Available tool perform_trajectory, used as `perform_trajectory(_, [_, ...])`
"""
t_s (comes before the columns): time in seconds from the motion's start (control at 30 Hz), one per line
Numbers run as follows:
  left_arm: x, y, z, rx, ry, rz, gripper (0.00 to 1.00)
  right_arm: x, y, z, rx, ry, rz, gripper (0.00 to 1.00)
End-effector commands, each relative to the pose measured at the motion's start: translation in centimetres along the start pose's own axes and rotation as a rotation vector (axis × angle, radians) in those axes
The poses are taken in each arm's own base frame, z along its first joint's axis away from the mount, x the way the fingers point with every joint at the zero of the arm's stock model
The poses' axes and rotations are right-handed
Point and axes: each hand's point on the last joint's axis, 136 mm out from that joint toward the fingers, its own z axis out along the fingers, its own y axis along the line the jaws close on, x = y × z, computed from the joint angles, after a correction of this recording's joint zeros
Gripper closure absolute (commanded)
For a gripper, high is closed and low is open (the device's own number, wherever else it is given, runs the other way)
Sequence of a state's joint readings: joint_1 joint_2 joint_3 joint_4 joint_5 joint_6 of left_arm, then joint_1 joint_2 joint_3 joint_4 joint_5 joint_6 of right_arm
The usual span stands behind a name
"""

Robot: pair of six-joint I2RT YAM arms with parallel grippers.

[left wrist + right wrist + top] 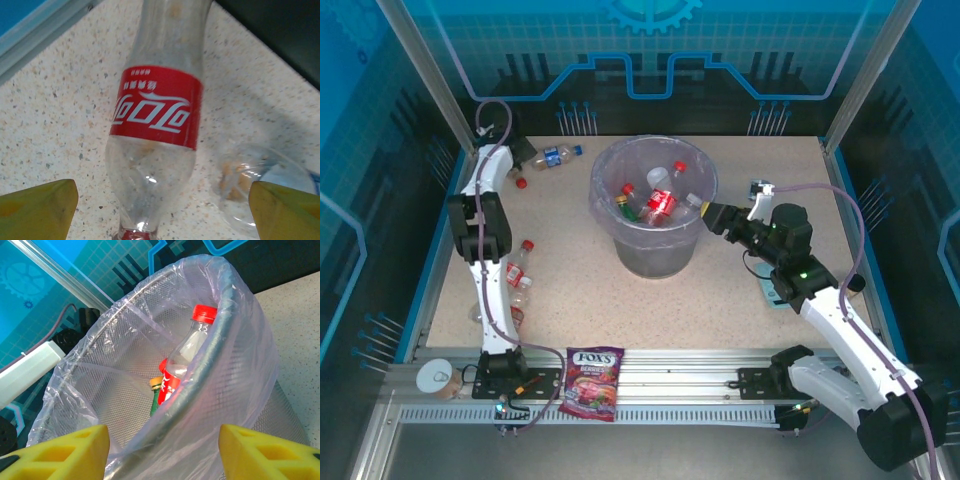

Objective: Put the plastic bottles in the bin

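**Bin part-filled, more bottles waiting at left**

Several plastic bottles (655, 200) lie in the bin (594, 195). Perhaps four more are left on the table (720, 300). The left gripper (160, 210) stands spread wide astride a red-labelled bottle (156, 107), not closed, which the top view hides. The right gripper (162, 450) hovers at the bin rim, parted and seemingly empty.
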State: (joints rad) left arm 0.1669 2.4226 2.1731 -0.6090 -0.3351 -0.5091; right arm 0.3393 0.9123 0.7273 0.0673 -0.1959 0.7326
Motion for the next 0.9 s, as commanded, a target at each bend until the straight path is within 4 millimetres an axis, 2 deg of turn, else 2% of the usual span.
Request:
perform_trajectory(0.0, [-0.2, 0.9, 0.5, -0.016, 0.028, -0.032, 0.11, -1.1, 1.3, -0.5, -0.02, -0.027, -0.03, 0.39])
perform_trajectory(0.23, [1.4, 1.7, 2.0, -0.047, 0.074, -0.028, 0.11, -1.1, 1.4, -0.6, -0.021, -0.026, -0.032, 0.39])
perform_trajectory(0.6, [1.8, 2.2, 4.3, -0.047, 0.095, -0.034, 0.14, -1.4, 1.5, -1.5, 0.001, -0.038, -0.049, 0.39])
perform_trajectory(0.87, [2.6, 1.8, 5.2, -0.027, 0.126, -0.034, 0.2, -1.6, 1.6, -1.8, 0.002, -0.043, -0.049, 0.39])
